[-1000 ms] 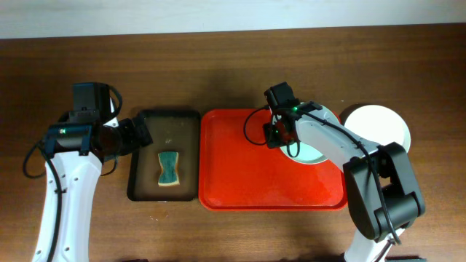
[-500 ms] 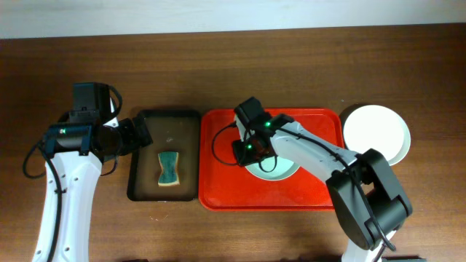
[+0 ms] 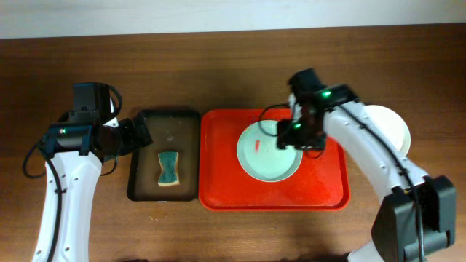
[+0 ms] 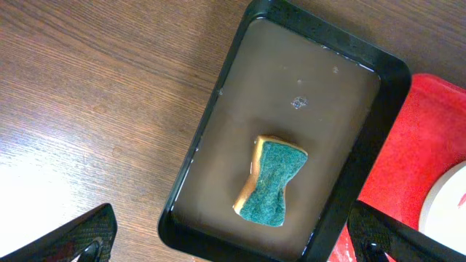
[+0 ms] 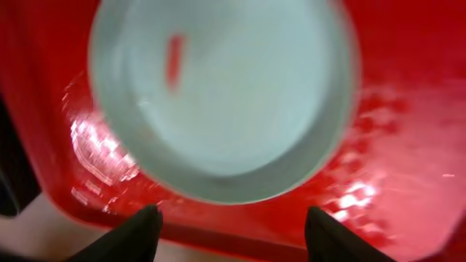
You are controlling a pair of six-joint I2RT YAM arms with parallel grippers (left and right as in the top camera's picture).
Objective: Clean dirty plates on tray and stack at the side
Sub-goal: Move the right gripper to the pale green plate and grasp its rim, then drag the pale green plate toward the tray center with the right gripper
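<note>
A pale mint plate (image 3: 269,151) with a red smear (image 3: 257,144) lies flat in the middle of the red tray (image 3: 222,182). My right gripper (image 3: 293,133) hovers over the plate's right rim, open and holding nothing. In the right wrist view the plate (image 5: 226,94) fills the frame ahead of the spread gripper (image 5: 237,233), blurred. A white plate (image 3: 389,129) rests on the table to the right of the tray, partly behind my right arm. My left gripper (image 4: 233,244) stands wide open and empty above the left edge of the black tray (image 4: 218,116).
A green and yellow sponge (image 3: 169,168) lies in shallow water in the black tray (image 3: 145,191), just left of the red tray. In the left wrist view the sponge (image 4: 273,182) sits ahead of the fingers. Bare wooden table surrounds both trays.
My right gripper dragged the mint plate from the tray's right side to its middle, then rose and swung back right, opening. The left arm stayed still.
</note>
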